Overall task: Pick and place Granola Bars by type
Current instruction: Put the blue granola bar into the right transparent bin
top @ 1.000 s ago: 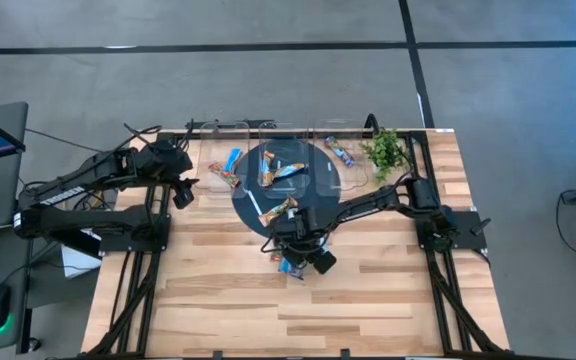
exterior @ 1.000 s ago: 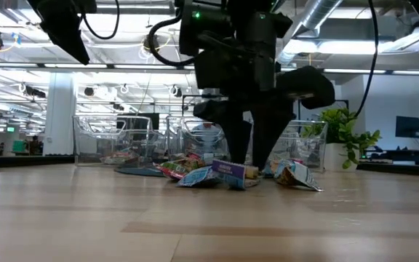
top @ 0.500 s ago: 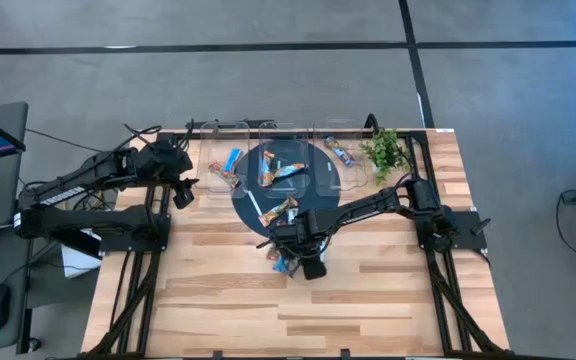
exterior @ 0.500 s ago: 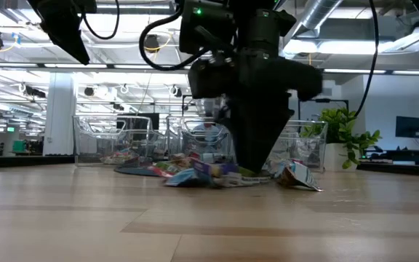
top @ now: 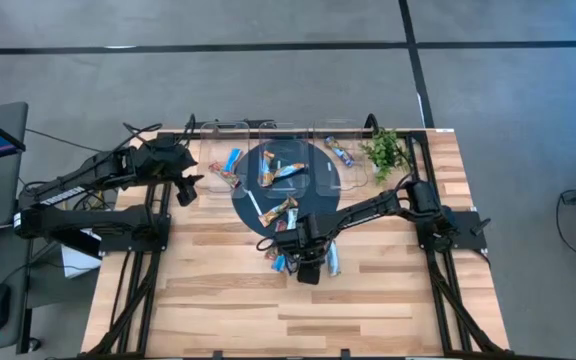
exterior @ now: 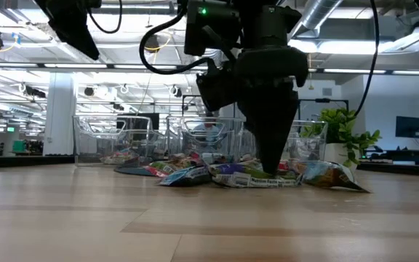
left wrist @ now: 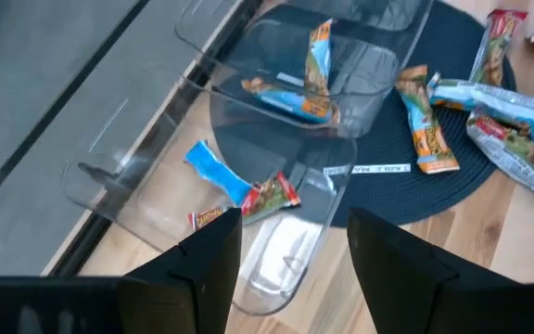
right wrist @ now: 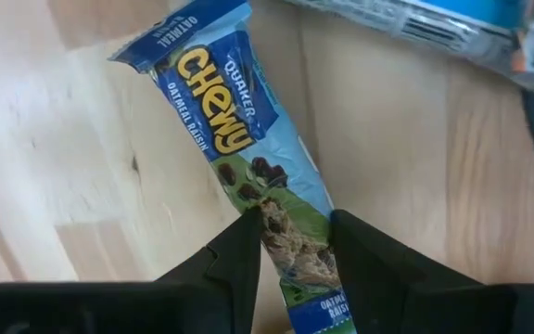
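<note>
I see my right hand [right wrist: 292, 243] narrowed around the blue bar [right wrist: 239, 158], which lies flat on the worktop [right wrist: 72, 158].

Sat on tabletop [top: 388, 300]: round mat [top: 320, 180] at back centre, bins [top: 230, 165] overlapping it, plant [top: 386, 150] at its right. Held bars in bins and on mat. Lay before mat under right gripper [top: 306, 268]: more bars [top: 333, 257]. Hung beside left bin: left gripper [top: 184, 190].

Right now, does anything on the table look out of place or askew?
Yes. A blue-wrapped Chewy granola bar lies off the round dark mat, on bare wood, angled, between the right gripper's fingers. A thin white strip lies on the mat.
</note>
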`<state>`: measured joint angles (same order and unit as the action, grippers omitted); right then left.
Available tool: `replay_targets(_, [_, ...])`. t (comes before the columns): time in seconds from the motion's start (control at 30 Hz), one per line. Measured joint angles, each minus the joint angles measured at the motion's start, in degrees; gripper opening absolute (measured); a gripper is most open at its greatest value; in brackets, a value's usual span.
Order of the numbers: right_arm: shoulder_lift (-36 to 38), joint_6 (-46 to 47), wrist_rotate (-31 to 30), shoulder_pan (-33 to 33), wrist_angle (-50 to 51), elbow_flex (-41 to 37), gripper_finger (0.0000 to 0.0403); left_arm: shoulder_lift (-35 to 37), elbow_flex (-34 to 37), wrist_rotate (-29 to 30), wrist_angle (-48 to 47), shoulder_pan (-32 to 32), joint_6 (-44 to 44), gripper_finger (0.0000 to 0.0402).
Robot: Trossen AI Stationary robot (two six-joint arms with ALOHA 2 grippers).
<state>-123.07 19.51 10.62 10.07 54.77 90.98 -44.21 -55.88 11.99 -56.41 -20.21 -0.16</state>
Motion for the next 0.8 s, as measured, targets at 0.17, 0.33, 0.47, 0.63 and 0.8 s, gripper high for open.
replay_targets(0.17, [0.0, 9.1, 0.2, -0.6, 0.1, 0.0, 0.0112, 0.0, 0.0, -0.9, 0.7, 0.0, 0.1, 0.0192])
replay_targets(0.33, [0.1, 10.9, 0.2, -0.8, 0.2, 0.1, 0.0079, 0.0, 0.0, -0.9, 0.7, 0.0, 0.1, 0.0192])
replay_targets(0.47, [0.1, 10.5, -0.3, -0.8, 0.7, 1.4, 0.0049, 0.0, 0.0, -0.9, 0.6, 0.0, 0.1, 0.0192])
replay_targets(0.63, [0.1, 10.1, -0.3, -0.8, 0.5, 3.0, 0.0006, 0.0, 0.0, -0.9, 0.6, 0.0, 0.1, 0.0192])
replay_targets(0.8, [0.1, 9.5, -0.3, -0.8, 0.9, 4.3, 0.0002, 0.0, 0.0, -0.9, 0.6, 0.0, 0.1, 0.0192])
